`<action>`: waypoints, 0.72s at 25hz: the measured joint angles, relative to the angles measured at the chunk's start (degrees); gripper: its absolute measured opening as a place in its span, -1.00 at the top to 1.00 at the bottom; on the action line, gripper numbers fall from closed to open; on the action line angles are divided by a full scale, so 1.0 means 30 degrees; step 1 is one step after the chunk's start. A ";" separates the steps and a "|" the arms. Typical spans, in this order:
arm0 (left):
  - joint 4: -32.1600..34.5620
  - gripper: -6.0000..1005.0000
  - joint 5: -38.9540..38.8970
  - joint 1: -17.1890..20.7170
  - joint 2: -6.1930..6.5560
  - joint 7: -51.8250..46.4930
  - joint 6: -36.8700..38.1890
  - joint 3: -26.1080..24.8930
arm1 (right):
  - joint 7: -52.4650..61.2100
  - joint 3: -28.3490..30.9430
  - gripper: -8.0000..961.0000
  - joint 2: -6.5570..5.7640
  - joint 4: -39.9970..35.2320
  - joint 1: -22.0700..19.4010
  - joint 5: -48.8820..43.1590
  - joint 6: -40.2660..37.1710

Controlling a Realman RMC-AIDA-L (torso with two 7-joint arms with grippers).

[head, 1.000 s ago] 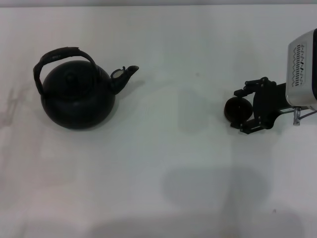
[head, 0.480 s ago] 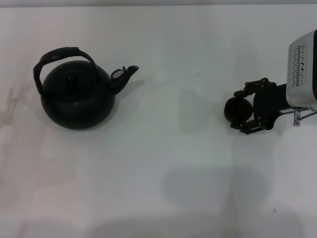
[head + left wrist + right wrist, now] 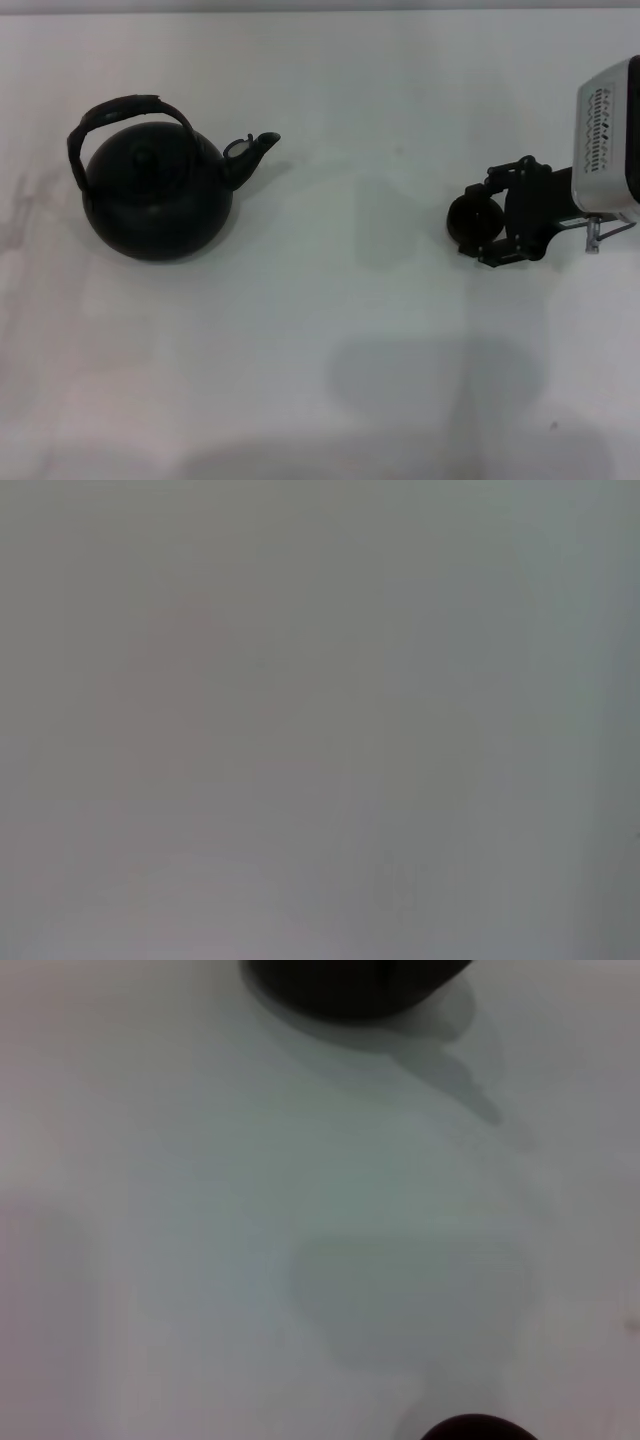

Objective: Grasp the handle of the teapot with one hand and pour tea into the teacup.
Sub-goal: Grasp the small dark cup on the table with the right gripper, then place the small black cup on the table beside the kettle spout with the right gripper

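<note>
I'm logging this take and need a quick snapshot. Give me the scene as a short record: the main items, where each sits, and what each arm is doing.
teapot: upright on the table's left side, spout pointing right
handle: arched over the lid, nothing touching it
teacup: on the right, far from the teapot
right pincer: fingers on either side of the teacup, at table level
left pincer: not in view
table: white
pouring: not started
</note>
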 joint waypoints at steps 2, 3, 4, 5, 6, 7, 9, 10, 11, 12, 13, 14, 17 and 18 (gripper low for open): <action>0.0001 -0.40 -0.0002 0.0033 0.0011 0.0005 0.0000 -0.0001 | 0.0317 0.0000 -0.53 0.0003 -0.0270 0.0043 0.0066 0.0227; 0.0001 -0.40 -0.0002 0.0033 0.0011 0.0005 0.0000 -0.0001 | 0.0529 0.0000 -0.53 0.0006 -0.0483 0.0061 0.0153 0.0404; 0.0000 -0.40 -0.0002 0.0050 0.0012 0.0006 0.0001 -0.0002 | 0.0708 -0.0001 -0.53 0.0006 -0.0700 0.0069 0.0307 0.0640; 0.0000 -0.40 -0.0002 0.0048 0.0011 0.0009 0.0001 0.0000 | 0.0865 -0.0029 -0.54 0.0006 -0.0930 0.0088 0.0509 0.0839; 0.0000 -0.40 0.0001 0.0038 0.0011 0.0011 0.0001 0.0000 | 0.0992 -0.0123 -0.54 0.0008 -0.1098 0.0108 0.0733 0.1022; 0.0000 -0.40 0.0007 0.0028 0.0011 0.0011 0.0001 -0.0002 | 0.1130 -0.0284 -0.54 0.0007 -0.1300 0.0128 0.0994 0.1135; 0.0000 -0.40 0.0007 0.0028 0.0011 0.0011 0.0001 -0.0002 | 0.1398 -0.0796 -0.54 0.0012 -0.1600 0.0232 0.1450 0.1221; 0.0000 -0.40 0.0047 -0.0002 0.0007 0.0011 0.0000 -0.0001 | 0.1566 -0.1121 -0.55 0.0016 -0.1694 0.0330 0.1624 0.1163; -0.0001 -0.40 0.0054 -0.0019 0.0006 0.0011 0.0000 0.0009 | 0.1739 -0.1480 -0.55 0.0027 -0.1754 0.0498 0.1748 0.1102; -0.0001 -0.40 0.0058 -0.0036 0.0006 0.0011 0.0002 0.0023 | 0.1969 -0.1905 -0.55 0.0028 -0.1749 0.0711 0.1783 0.0926; -0.0002 -0.40 0.0063 -0.0054 0.0007 0.0011 0.0004 0.0050 | 0.2209 -0.2288 -0.55 0.0038 -0.1707 0.0903 0.1801 0.0757; -0.0002 -0.40 0.0068 -0.0059 0.0007 0.0009 0.0004 0.0057 | 0.2443 -0.2727 -0.55 0.0036 -0.1613 0.1125 0.1781 0.0524; -0.0001 -0.40 0.0117 -0.0080 -0.0020 -0.0053 0.0001 0.0084 | 0.2841 -0.3766 -0.56 0.0043 -0.1268 0.1689 0.1708 -0.0100; -0.0004 -0.40 0.0119 -0.0081 -0.0028 -0.0058 -0.0006 0.0087 | 0.2910 -0.4008 -0.56 0.0050 -0.1148 0.1822 0.1696 -0.0302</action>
